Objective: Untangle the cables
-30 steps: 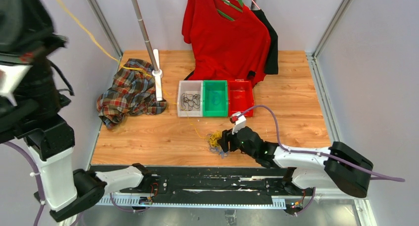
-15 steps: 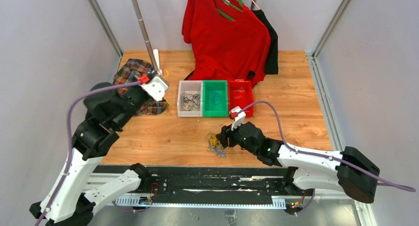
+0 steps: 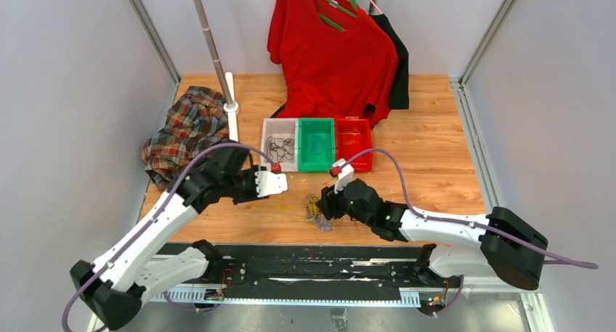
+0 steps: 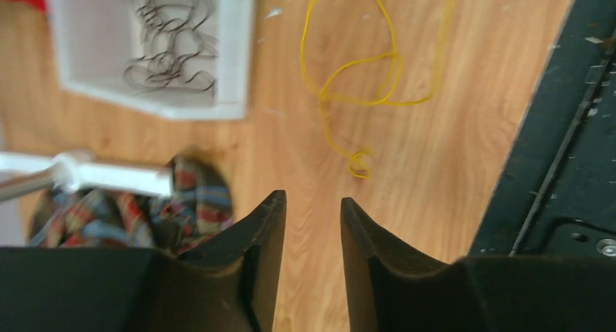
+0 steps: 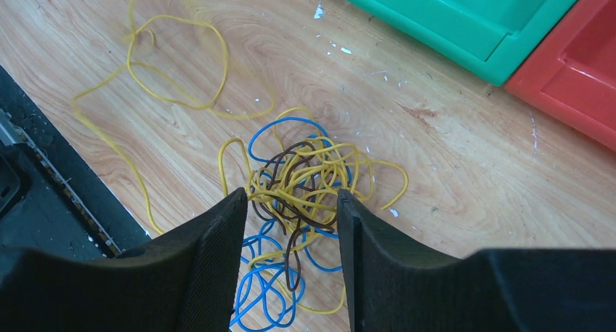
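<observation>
**A:** Starting at the left wrist. Shows the left gripper (image 4: pixel 312 201) slightly parted, gripping nothing, hanging above bare wood. Just ahead, a loose yellow cable (image 4: pixel 363 62) lying in open loops on the table (image 4: pixel 436 165), still running back into a tangle. Off to the upper left, black cables (image 4: pixel 167 49) curled inside the white bin (image 4: pixel 243 49).

**B:** So one colour sorted, seemingly. And the right wrist?

**A:** Shows the right gripper (image 5: pixel 290 195) apart too, straddling the tangle (image 5: pixel 312 165) of yellow, blue and dark strands. Low over the knot, with strands between the fingers, but not pinched as far as can be told. Beyond it, the green bin (image 5: pixel 465 19) and the red bin (image 5: pixel 574 70).

**B:** And from above?

**A:** Agrees. Puts the tangle near the front edge of the table, just in front of the three bins, with the right gripper on top of it. Puts the left gripper a little to its left, apart from the heap. Also a plaid shirt (image 3: pixel 185 132) and a red shirt (image 3: pixel 330 49), well away from the work.

**B:** Step in hand, then?

**A:** Probably picking one strand out of the knot. Calls for closing on a single outer loop, not the whole clump, then lifting slowly. Better to pin the rest with the left, or send it for the looped yellow cable. Otherwise risks dragging the whole heap along.
</observation>
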Motion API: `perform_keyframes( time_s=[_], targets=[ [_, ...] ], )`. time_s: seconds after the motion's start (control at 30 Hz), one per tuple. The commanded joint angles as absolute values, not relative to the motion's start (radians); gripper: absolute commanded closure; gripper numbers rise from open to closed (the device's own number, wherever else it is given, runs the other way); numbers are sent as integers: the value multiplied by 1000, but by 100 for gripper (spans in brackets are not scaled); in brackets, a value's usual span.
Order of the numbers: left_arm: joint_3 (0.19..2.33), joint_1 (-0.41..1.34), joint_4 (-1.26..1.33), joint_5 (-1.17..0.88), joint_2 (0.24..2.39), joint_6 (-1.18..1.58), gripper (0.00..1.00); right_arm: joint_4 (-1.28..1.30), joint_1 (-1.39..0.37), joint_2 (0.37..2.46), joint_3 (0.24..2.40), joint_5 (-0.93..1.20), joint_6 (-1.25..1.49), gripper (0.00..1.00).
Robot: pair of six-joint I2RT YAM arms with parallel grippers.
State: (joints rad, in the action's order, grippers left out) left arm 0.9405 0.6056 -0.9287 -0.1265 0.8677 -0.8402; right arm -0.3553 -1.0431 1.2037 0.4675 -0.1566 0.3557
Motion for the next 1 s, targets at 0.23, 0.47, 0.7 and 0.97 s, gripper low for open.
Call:
perform_keyframes(
  time_s=[0.23, 0.47, 0.7, 0.97],
  targets=[
    [960, 699, -954, -488, 1096, -745, 27, -353, -1057, 1184, 490, -179, 393, 53],
    [973, 844, -889, -435, 1206, -679, 23, -348, -1057, 1186, 506, -189, 402, 54],
    [858, 927, -735, -330, 1246, -572, 18, -350, -1057, 1165, 480, -221, 423, 56],
    [775, 948, -564, -263, 1277, -455, 24, -303, -1057, 1062, 431, -303, 425, 58]
  ],
)
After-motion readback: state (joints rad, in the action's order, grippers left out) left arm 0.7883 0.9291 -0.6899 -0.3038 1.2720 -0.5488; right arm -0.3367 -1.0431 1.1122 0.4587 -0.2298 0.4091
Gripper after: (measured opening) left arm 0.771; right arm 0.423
